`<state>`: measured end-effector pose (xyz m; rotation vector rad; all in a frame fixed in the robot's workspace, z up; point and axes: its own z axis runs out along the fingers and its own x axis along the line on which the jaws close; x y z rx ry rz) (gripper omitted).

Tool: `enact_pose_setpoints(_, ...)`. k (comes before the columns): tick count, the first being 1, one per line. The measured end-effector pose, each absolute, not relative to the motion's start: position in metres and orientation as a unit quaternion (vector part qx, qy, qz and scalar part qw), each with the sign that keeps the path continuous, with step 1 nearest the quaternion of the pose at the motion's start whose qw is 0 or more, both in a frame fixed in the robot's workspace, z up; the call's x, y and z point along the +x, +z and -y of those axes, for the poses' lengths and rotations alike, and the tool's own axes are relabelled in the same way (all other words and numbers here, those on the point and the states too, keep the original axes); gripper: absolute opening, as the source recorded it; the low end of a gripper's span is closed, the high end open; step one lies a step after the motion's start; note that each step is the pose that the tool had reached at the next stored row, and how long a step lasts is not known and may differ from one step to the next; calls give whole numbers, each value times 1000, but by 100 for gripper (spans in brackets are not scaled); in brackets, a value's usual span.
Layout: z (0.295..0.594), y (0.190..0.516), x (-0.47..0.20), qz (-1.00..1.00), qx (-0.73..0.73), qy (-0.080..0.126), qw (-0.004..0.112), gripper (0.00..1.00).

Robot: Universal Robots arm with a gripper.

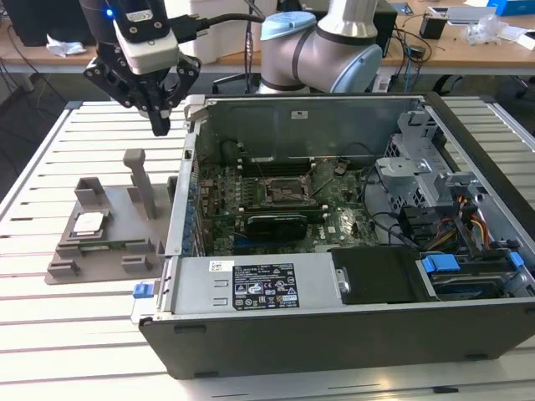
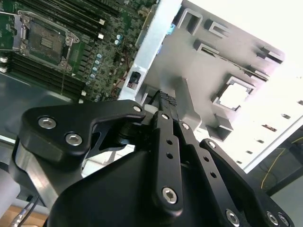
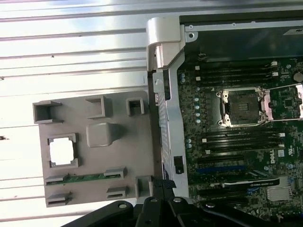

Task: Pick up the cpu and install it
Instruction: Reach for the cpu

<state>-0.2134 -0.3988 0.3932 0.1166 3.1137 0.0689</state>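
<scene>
Right now my gripper (image 1: 160,127) hovers empty where the grey holder (image 3: 128,156) meets the open computer case (image 1: 334,351).
I see the fingers (image 2: 163,139) clenched together on nothing. The cpu (image 3: 62,152) lies flat in a square pocket by the holder's edge farthest from the case. Both holder and case sit on the slatted surface (image 1: 50,334).

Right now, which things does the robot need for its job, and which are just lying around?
For the job: the cpu, lying in the grey holder; the gripper, empty, in the air near the holder; the socket on the motherboard.
Just lying about: the green memory stick in the holder; the black expansion card; the power supply; the cables.
</scene>
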Motion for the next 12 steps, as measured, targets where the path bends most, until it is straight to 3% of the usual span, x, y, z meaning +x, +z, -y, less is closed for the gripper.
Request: enact_pose_setpoints(12, 399, 393, -245, -999, 37, 22, 13, 11)
